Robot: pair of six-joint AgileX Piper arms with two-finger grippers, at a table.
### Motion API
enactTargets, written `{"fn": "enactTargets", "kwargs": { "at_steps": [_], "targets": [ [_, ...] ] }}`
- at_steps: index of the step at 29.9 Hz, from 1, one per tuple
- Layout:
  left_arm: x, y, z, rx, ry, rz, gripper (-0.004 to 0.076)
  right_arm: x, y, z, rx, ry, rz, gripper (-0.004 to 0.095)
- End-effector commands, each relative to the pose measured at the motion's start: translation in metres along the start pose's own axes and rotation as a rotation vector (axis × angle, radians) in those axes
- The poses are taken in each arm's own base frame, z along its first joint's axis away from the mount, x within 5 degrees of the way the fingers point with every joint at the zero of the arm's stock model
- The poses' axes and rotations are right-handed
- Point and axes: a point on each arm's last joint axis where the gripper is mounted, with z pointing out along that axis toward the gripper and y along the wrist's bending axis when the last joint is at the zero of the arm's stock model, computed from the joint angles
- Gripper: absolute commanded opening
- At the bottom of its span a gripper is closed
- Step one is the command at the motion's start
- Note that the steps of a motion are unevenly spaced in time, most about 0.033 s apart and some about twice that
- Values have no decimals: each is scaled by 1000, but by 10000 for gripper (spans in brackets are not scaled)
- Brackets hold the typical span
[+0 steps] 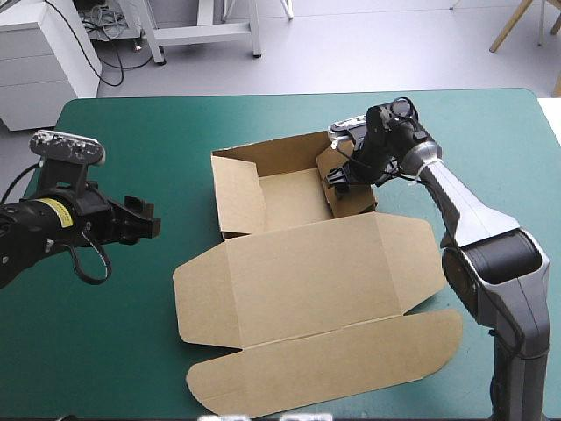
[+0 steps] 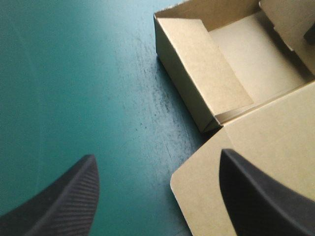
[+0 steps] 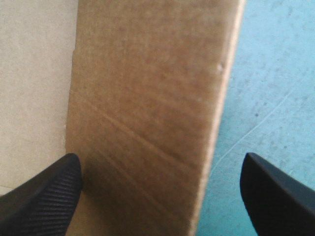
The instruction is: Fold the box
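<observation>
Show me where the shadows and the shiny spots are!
High view: soft light, hardly any shadow around the box on the teal-green cover. Left wrist view: a pale sheen on the cover ahead of the left gripper, a dark strip along the box's outer wall. Right wrist view: the raised wall looks darker than the board beside it.

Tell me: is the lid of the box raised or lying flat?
Lying flat: the lid is spread on the teal-green cover, next to the tray with raised walls.

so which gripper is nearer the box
Right. The right gripper is open at the box, a finger either side of its raised side wall. The left gripper is open over the teal-green cover, off the box's left side, apart from it.
</observation>
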Motion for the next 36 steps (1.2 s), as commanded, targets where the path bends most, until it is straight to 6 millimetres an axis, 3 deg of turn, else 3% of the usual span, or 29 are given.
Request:
{"fn": "enactTargets", "kwargs": {
  "at_steps": [1, 2, 6, 12, 15, 19, 25, 31, 36],
  "targets": [
    [9, 2, -5, -6, 38, -1, 491, -4, -2, -32, 8, -94, -10, 624],
    [10, 2, -4, -7, 43, -1, 491, -4, -2, -32, 8, -94, -10, 534],
    [11, 2, -2, -4, 49, -1, 491, -4, -2, -32, 8, -92, -10, -19],
    [11, 2, -2, -6, 48, 3, 491, -9, -15, -44, 46, -140, 5, -19],
    [11, 3, -2, -24, 44, 9, 491, -14, -44, -68, 79, -205, 62, -19],
    [10, 5, -2, -41, 42, 19, 491, -7, -108, -101, 153, -292, 193, -19],
    [9, 8, -2, -69, 35, 28, 489, 35, -205, -116, 263, -287, 411, -19],
    [9, 8, -2, -70, 32, 29, 489, 76, -264, -132, 378, -265, 550, -19],
    [9, 8, -2, -74, 31, 45, 489, 109, -299, -145, 534, -202, 599, 7]
  ]
}}
